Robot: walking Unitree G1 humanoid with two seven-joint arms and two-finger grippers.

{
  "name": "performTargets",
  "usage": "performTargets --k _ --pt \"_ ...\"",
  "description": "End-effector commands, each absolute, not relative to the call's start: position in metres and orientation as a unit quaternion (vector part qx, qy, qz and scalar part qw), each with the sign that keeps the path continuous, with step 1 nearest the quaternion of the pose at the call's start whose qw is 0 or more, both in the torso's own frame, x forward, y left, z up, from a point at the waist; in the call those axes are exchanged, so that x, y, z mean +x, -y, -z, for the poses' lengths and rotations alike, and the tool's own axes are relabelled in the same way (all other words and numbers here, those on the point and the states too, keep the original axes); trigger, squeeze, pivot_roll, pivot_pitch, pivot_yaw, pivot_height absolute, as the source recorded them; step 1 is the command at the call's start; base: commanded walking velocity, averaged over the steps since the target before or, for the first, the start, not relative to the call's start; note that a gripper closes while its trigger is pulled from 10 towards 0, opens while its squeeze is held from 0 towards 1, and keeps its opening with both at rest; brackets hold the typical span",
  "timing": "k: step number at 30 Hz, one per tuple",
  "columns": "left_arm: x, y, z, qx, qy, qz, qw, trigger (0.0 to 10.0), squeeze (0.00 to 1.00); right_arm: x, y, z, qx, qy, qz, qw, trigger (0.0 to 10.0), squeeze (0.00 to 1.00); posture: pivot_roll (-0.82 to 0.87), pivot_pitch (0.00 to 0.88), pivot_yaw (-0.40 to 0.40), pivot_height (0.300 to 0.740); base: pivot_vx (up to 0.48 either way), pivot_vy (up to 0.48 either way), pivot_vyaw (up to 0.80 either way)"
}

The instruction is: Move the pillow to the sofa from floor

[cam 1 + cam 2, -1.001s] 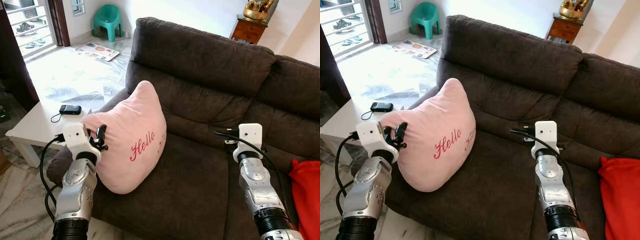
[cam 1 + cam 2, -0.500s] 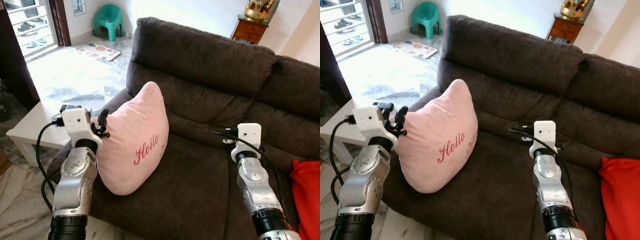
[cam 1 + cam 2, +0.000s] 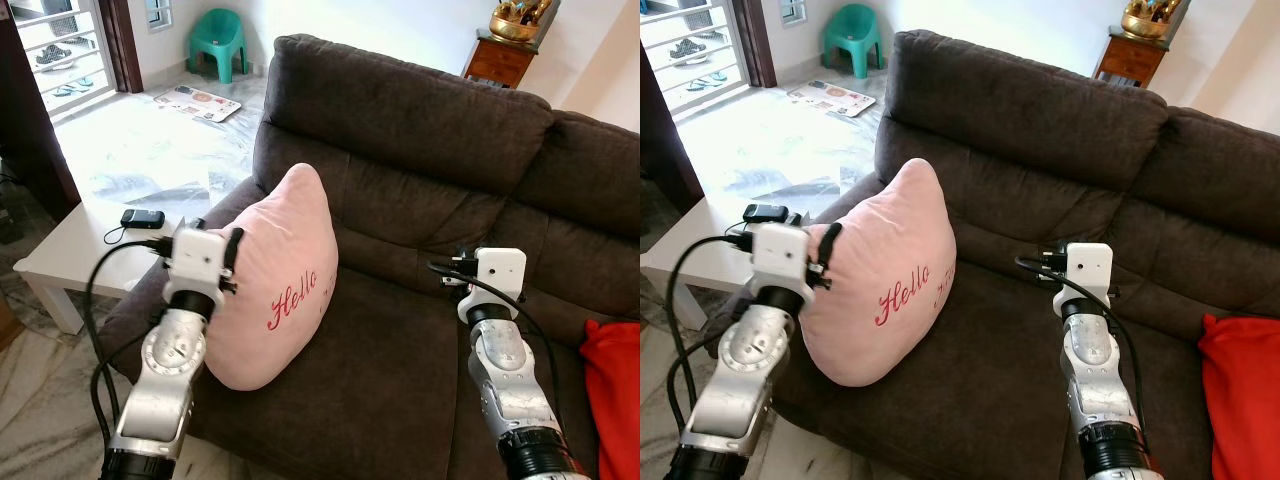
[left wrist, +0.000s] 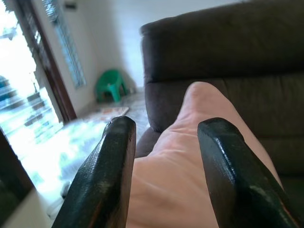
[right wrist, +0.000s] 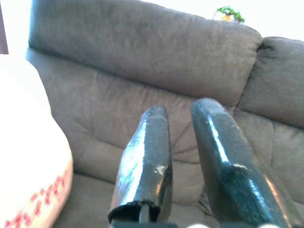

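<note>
Far left: a white low table (image 3: 60, 255) carrying a small black device (image 3: 141, 219), on a pale marble floor (image 3: 150, 150) with a green plastic chair (image 3: 217, 42) and a printed mat (image 3: 196, 101) beyond. Left gripper (image 4: 164, 166): raised at the sofa's left end, its two black fingers (image 4: 102, 180) spread apart, one on each side of the pillow's edge; whether they press the fabric cannot be told. Pillow (image 3: 275, 280): pink, marked "Hello" in red script, standing upright on the left seat cushion of the sofa (image 3: 420, 150), leaning near the armrest and off the floor. Sofa: dark brown, with a tall padded back. Right gripper (image 5: 183, 156): held over the middle seat, well apart from the pillow, fingers close together with a narrow gap and nothing between them. Far right: a red cushion (image 3: 612, 385) on the seat; behind the sofa, a wooden cabinet (image 3: 497, 58) bearing a gold ornament (image 3: 517, 18).
</note>
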State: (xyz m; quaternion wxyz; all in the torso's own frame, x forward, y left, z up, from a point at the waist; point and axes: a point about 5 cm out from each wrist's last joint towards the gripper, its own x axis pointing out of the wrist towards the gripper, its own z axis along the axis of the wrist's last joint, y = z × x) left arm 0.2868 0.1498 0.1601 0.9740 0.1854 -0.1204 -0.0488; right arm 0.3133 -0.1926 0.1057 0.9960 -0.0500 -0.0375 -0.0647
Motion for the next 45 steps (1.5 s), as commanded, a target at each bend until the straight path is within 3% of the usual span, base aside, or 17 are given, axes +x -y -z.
performTargets --k 1,7,15,30,45 --pt "0.28 -0.141 -0.163 0.214 0.141 0.069 0.964 10.0 0.0 0.308 0.194 -0.109 -0.038 0.055 0.062 0.996 10.0 0.0 0.13 0.0 -0.167 0.74 0.0 0.0 0.0" --pt "0.278 -0.145 -0.163 0.184 0.145 0.04 0.971 10.0 0.0 0.298 0.196 -0.107 -0.027 0.063 0.048 0.996 10.0 0.0 0.13 0.0 -0.164 0.74 0.0 0.0 0.0" --pt "0.29 -0.161 -0.162 0.163 0.133 0.008 0.978 10.0 0.0 0.289 0.219 -0.096 -0.007 0.045 0.093 0.995 10.0 0.0 0.13 0.0 -0.116 0.74 0.0 0.0 0.0" --pt "0.302 -0.169 -0.155 0.156 0.116 0.038 0.98 10.0 0.0 0.279 0.199 -0.078 0.027 0.033 0.105 0.994 10.0 0.0 0.08 0.0 0.013 0.74 0.0 0.0 0.0" --pt "0.297 -0.162 -0.137 0.149 0.111 0.06 0.981 10.0 0.0 0.275 0.198 -0.076 0.026 0.034 0.085 0.995 10.0 0.0 0.07 0.0 -0.014 0.74 0.0 0.0 0.0"
